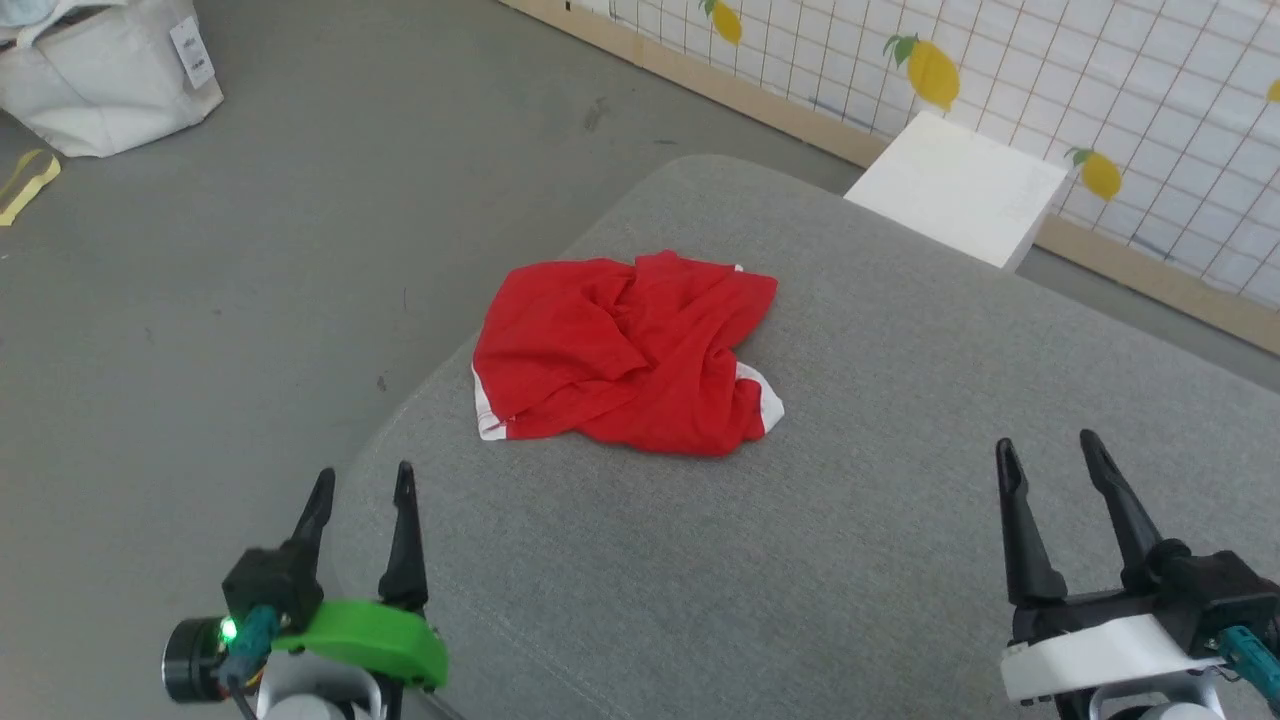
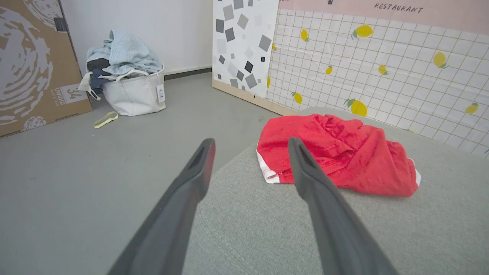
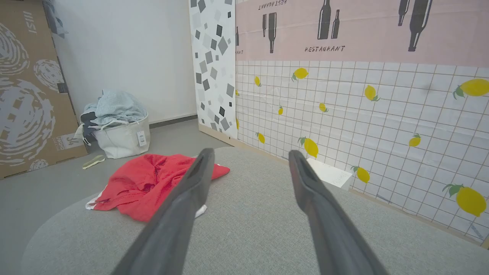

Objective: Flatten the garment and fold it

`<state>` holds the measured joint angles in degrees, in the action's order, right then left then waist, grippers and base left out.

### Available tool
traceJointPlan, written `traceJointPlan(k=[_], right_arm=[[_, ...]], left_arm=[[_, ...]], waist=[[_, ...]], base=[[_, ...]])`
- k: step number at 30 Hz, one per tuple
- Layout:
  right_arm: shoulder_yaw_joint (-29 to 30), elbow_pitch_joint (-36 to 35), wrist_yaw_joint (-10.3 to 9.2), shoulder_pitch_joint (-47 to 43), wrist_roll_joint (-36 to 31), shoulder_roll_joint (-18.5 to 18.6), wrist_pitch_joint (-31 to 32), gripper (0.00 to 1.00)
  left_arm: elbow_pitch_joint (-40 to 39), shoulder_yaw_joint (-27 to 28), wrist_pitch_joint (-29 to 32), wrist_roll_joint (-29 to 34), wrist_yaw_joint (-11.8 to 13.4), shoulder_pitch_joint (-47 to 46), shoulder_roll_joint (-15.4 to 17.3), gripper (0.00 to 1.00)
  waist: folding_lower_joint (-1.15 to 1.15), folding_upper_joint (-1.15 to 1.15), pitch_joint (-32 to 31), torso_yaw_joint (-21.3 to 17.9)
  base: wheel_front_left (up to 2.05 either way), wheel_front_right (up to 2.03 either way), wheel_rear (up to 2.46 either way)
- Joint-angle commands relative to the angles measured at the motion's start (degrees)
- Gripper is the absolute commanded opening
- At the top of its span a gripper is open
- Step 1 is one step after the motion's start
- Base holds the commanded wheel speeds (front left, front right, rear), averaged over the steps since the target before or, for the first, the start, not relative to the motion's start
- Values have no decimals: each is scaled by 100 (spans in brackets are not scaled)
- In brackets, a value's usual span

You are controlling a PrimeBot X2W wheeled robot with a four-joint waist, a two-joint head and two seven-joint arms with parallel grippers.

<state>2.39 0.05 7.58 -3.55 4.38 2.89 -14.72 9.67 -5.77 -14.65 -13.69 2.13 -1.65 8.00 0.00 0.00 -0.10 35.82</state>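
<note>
The garment [image 1: 625,355] is a bright red crumpled heap with white hem trim, lying on the grey cushioned surface [image 1: 850,560] near its far left corner. The left wrist view shows the garment [image 2: 344,156] just beyond the fingertips, to the right. In the right wrist view the garment [image 3: 147,185] lies ahead on the left. My left gripper [image 1: 363,485] hovers open at the surface's near left edge, well short of the cloth. Off at the near right, my right gripper [image 1: 1048,450] is open too, with nothing between its fingers.
Grey floor [image 1: 250,250] drops away left of the surface. A white bag of laundry [image 2: 133,88] and a cardboard box [image 2: 30,65] stand by the far wall. A white block [image 1: 960,185] sits beyond the surface against the lemon-patterned panel [image 1: 1150,90].
</note>
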Motion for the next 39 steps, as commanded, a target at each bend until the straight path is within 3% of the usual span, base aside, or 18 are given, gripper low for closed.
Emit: traceJointPlan(k=[1, 6, 12, 20, 24, 29, 39], right_arm=[[44, -44, -9, 111, 8, -2, -28, 100], [-56, -133, -9, 367, -122, -2, -28, 100], [-156, -208, -9, 843, -307, -2, -28, 100], [-172, -279, -9, 1389, -428, -2, -28, 100], [-277, -291, -9, 1681, -375, -2, -28, 100], [-333, -293, -9, 1893, -158, -2, -28, 100], [-292, -291, -9, 1833, 120, -2, -28, 100]], left_arm=[[-29, -7, 48, -98, -56, -215, -30, 100], [-34, 113, 576, -398, -189, -832, 76, 100], [18, 523, 1460, -875, -302, -1959, 496, 100], [317, 877, 3452, -1637, -392, -3258, 1187, 100], [489, 1091, 4544, -1930, -182, -3533, 1581, 100], [691, 1402, 5742, -2268, 275, -3346, 1902, 100], [386, 2029, 6620, -2601, 938, -2262, 2130, 100]], waist=[[0, 0, 152, -50], [0, 0, 685, -429], [0, 0, 1601, -1180], [0, 0, 2793, -2098], [0, 0, 3263, -2537], [0, 0, 3582, -2993], [0, 0, 3718, -3494]], base=[[0, 0, 0], [0, 0, 0], [0, 0, 0], [0, 0, 0], [0, 0, 0], [0, 0, 0], [0, 0, 0]])
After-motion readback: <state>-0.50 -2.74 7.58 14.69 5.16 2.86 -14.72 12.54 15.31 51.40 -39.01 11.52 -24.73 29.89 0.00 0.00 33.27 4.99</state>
